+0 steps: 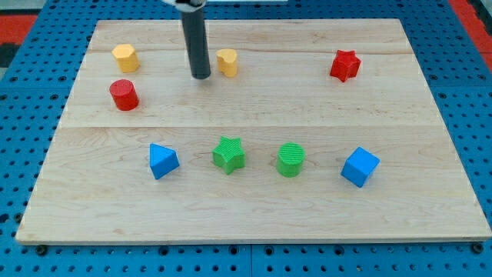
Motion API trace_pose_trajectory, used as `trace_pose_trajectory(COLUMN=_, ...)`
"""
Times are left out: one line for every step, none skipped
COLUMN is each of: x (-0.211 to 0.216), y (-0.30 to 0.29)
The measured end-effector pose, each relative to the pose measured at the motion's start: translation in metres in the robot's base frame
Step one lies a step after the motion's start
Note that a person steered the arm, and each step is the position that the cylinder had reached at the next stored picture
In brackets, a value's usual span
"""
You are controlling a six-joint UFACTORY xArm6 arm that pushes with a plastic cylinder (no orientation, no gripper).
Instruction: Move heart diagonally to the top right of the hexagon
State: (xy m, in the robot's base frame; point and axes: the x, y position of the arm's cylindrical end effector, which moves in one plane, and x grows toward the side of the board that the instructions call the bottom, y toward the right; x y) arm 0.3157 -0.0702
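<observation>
Red cylinder (pixel 124 95) upper left of frame, upright, near table's left edge. Red star (pixel 345 65) upper right, well apart from rest. Row across lower middle, left to right: blue triangle (pixel 163 161), green star (pixel 229 154), green cylinder (pixel 290 159), blue cube (pixel 360 167). Green star and green cylinder near each other, not touching; both blue blocks flank them at row ends. Blue cube tilted, corner toward view's bottom. Wooden table (pixel 254 219) light, planked, lying on blue pegboard (pixel 23 115).
</observation>
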Motion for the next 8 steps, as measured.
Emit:
trace_pose_trajectory(x=-0.009, y=0.025)
trace_pose_trajectory(x=0.021, y=0.023)
trace_pose_trajectory(x=0.039, y=0.059)
trace_pose_trajectory(x=-0.003, y=0.072)
trace_pose_trajectory(x=-0.038, y=0.078)
trace_pose_trajectory(x=-0.039, y=0.026)
trace_pose_trajectory(x=-0.080, y=0.002)
trace_pose_trajectory(x=-0.109, y=-0.003)
